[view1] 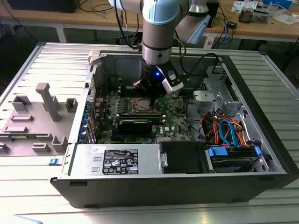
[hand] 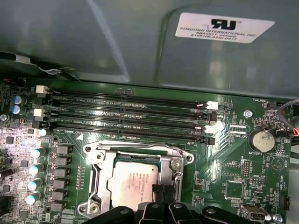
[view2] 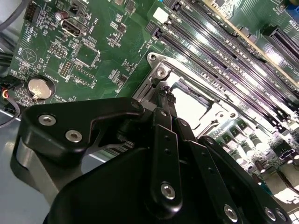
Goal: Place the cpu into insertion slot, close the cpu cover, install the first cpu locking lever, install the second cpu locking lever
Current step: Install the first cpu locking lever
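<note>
I am hovering my jaws (hand: 161,190) low over the slot (hand: 93,161) on the green board (hand: 224,172) inside the open computer case (view1: 261,140), fingertips drawn together and gripping nothing. The cpu (hand: 133,179) is sitting in the slot, the cover (hand: 140,150) lying closed around it, just beside the memory slots (hand: 126,116).

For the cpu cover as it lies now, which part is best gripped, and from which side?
Judging by its pose, the cpu cover lies flat over the cpu, framing it. Its thin rim edge near the gripper offers the only graspable lip; come from above, beside the memory slots.
</note>
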Robot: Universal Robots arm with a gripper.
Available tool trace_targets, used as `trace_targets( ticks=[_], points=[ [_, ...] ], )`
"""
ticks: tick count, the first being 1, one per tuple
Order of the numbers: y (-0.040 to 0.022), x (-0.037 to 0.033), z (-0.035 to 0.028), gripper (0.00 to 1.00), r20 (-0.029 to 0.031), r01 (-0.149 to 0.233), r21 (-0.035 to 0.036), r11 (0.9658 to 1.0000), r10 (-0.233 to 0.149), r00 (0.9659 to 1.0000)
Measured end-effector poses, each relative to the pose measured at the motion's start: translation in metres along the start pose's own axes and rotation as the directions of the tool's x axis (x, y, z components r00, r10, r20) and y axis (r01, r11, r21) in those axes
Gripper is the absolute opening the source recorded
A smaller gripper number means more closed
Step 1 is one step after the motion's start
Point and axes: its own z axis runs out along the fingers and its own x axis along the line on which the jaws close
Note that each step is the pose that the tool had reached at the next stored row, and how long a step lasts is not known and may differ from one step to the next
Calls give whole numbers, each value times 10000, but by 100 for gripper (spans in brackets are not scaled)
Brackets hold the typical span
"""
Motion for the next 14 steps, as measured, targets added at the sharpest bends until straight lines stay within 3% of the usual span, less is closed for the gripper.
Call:
trace_targets(
  ticks=[2,6,8,14],
  points=[
    [1,-2,-40,11,2,-109,5,9999,109,9999],
    [0,-1,-55,11,0,-611,30,9981,611,9981],
    [1,-2,-83,11,2,-665,28,9978,665,9978],
    [1,-4,-255,11,2,-666,28,9978,666,9978]
  ],
)
